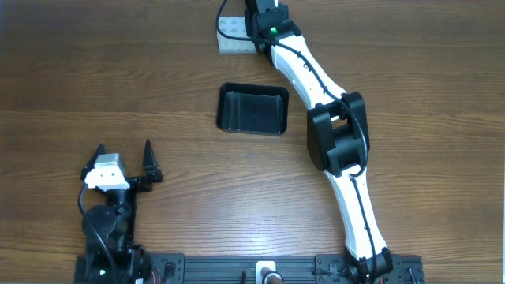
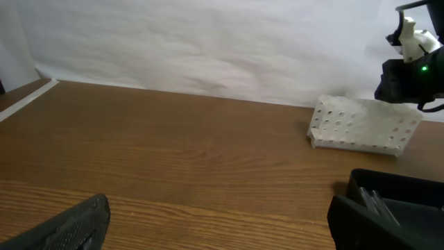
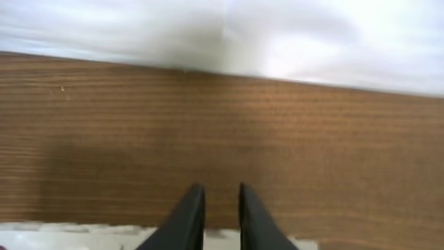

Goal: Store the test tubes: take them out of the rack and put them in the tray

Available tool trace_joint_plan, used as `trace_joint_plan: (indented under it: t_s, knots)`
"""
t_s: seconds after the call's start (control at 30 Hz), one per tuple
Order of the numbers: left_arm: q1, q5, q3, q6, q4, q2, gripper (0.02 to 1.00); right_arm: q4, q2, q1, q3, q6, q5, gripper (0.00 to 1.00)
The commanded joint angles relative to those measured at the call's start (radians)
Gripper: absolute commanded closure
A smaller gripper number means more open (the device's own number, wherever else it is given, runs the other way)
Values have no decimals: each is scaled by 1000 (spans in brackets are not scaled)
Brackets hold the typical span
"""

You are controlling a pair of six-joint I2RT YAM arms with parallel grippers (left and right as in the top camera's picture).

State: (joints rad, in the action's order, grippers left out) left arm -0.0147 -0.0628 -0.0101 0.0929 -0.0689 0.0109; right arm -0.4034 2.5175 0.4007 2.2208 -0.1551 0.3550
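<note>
The white test tube rack [image 1: 233, 35] stands at the far edge of the table, and its holed face [image 2: 364, 123] also shows in the left wrist view. The black tray [image 1: 252, 109] lies just in front of it; a few clear tubes [image 2: 374, 201] seem to lie inside. My right gripper [image 1: 263, 12] hovers over the rack's right end. In its own view the right gripper [image 3: 220, 191] has its fingers a narrow gap apart with bare wood between them, the rack top [image 3: 69, 236] just beneath. My left gripper [image 1: 125, 162] rests open near its base, holding nothing.
The wooden table [image 1: 95, 71] is bare to the left and right of the tray. A white wall [image 2: 208, 42] rises behind the table's far edge. The right arm [image 1: 335, 134] stretches diagonally past the tray's right side.
</note>
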Motion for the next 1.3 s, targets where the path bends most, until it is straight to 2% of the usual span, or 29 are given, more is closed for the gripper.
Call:
trace_joint_plan:
  t_s: [0.03, 1.03, 1.3]
  knots:
    - [-6, 6, 4, -18, 0, -5, 20, 0, 20, -6, 6, -4, 13, 890]
    - [-6, 6, 4, -18, 0, -5, 20, -88, -192, 23, 31, -4, 13, 941]
    - [-6, 6, 4, -18, 0, -5, 20, -193, -277, 41, 31, -33, -5, 947]
